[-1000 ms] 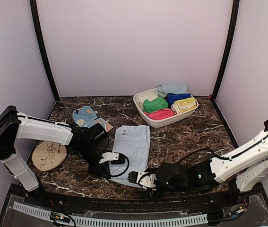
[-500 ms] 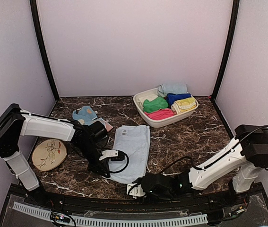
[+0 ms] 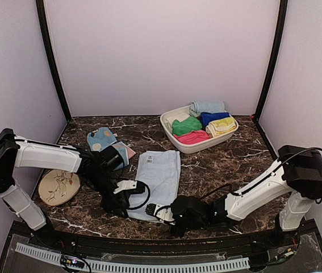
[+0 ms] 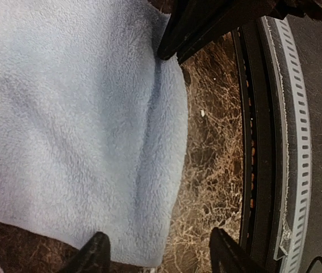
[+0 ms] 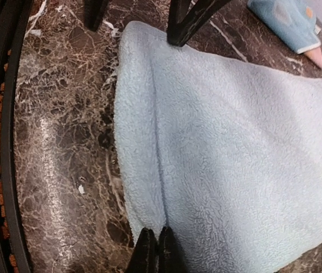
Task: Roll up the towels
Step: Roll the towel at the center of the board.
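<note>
- Dark marbled tabletop [image 3: 234, 165] fills the floor of the pale-walled booth in your overhead view.
- Your pale blue towel [image 3: 161, 170] lies flat and unrolled at lower centre, with its near edge between the two arms.
- Your spotted towel [image 3: 101, 138] sits crumpled at centre left, just above the round plate [image 3: 58, 186].
- Your left gripper [image 4: 158, 259] is spread. At the bottom of its wrist view, the pale towel's near corner lies between the fingers.
- Your right gripper [image 5: 155, 250] has its fingers pressed together at the towel's near edge. You cannot tell whether any cloth is caught between them.
- Your white basin [image 3: 197, 142] of rolled towels sits right of centre, toward the back wall.
</note>
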`<state>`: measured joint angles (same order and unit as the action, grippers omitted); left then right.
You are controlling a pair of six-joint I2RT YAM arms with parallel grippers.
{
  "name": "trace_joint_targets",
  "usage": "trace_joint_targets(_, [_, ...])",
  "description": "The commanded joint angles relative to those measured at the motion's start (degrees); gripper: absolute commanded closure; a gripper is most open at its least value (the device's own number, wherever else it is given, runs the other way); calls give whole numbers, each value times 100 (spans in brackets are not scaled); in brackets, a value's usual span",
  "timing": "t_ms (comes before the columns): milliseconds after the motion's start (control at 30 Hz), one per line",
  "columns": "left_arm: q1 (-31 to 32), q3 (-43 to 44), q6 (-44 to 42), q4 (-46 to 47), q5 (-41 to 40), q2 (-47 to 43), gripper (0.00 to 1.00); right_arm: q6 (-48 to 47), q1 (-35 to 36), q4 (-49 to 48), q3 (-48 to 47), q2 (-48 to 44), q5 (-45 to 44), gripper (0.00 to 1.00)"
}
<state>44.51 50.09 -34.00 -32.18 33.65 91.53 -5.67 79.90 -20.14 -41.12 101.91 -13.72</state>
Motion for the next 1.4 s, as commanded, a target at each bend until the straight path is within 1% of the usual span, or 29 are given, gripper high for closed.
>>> trace_joint_targets(0, [-17,-441,-249,486,-306,-860,32,1055,-438,670,-175,-287,1182,100])
trace_joint_targets(67, [-21,-504,-466,481,-403,-967,30,1412,-717,846,-214,-305,1808,100])
trace_joint_targets(100, [-21,-455,-507,424,-441,-937,30,1569,-865,908,-229,-296,2289,100])
trace_joint_targets(200, [4,-374,-735,400,-471,-921,28,2142,-1339,896,-278,-206,3385,100])
trace_joint_targets(300, [98,-77,-806,316,-470,-786,28,2658,-1753,885,-440,11,4369,100])
trace_joint_targets(367, [249,110,-860,274,-507,-679,28,2912,-1930,823,-534,141,4876,100])
trace_joint_targets(500, [677,265,-1006,393,-891,-404,28,3368,-2142,692,-687,301,5598,100])
trace_joint_targets(633, [866,358,-957,562,-1024,-105,29,3627,-2277,708,-778,361,5915,100])
trace_joint_targets(767, [893,398,-900,652,-1138,149,34,3752,-2320,698,-785,496,6051,100])
trace_joint_targets(967, [893,353,-711,780,-1060,279,41,4105,-2417,222,-700,598,6204,100])
trace_joint_targets(1067, [884,330,-562,769,-998,364,50,4360,-2520,-209,-510,517,6199,100])
trace_joint_targets(1133, [848,345,-461,709,-890,415,60,4438,-2569,-350,-404,452,6112,100])
trace_joint_targets(1233, [619,536,-194,491,-436,547,74,4212,-2574,-126,-378,371,5878,100])
trace_joint_targets(1300, [375,688,-55,312,-65,661,83,4028,-2575,47,-345,277,5617,96])
trace_joint_targets(1367, [169,803,9,122,177,789,89,3860,-2575,225,-329,193,5300,93])
